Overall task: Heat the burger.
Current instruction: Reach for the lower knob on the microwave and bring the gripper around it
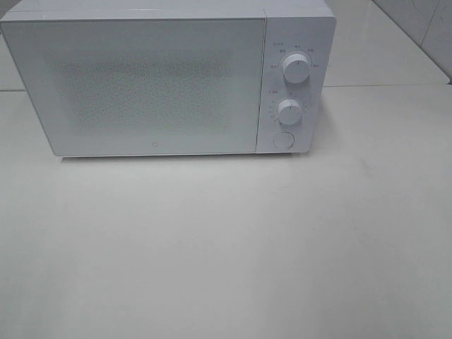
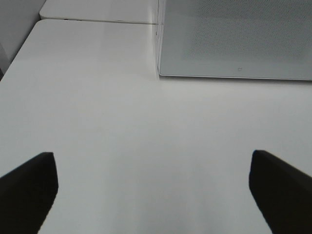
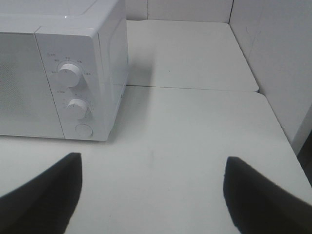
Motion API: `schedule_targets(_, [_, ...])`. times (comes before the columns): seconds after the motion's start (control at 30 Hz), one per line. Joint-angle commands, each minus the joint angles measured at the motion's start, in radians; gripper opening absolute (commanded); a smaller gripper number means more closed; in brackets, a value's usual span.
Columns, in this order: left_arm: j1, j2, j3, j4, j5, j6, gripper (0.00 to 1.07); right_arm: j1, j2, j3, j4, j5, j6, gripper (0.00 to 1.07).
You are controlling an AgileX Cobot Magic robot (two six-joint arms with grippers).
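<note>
L end effector [image 2: 152, 161] & R end effector [image 3: 152, 160] both wide open, nothing held, hovering over tabletop [image 1: 226, 247] short of shut microwave [image 1: 141, 85] ahead, prob. ready pose; burger not visible in any view.

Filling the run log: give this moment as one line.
microwave door: shut | burger: not visible | left claw: open | right claw: open
</note>
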Motion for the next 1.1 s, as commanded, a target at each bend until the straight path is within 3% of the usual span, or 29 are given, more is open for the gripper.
schedule_targets(0.03, [-0.002,-0.022,0.001,0.000,-0.007,-0.003,1.00,-0.005,0.066,-0.009,-0.005,-0.092,0.012,0.75])
schedule_targets(0.93, [-0.002,-0.022,0.001,0.000,-0.007,-0.003,1.00,-0.005,0.501,-0.009,-0.002,-0.497,0.012,0.75])
schedule_targets(1.1, [-0.002,-0.022,0.001,0.000,-0.007,-0.003,1.00,-0.005,0.599,0.036,-0.002,-0.683,0.031,0.75])
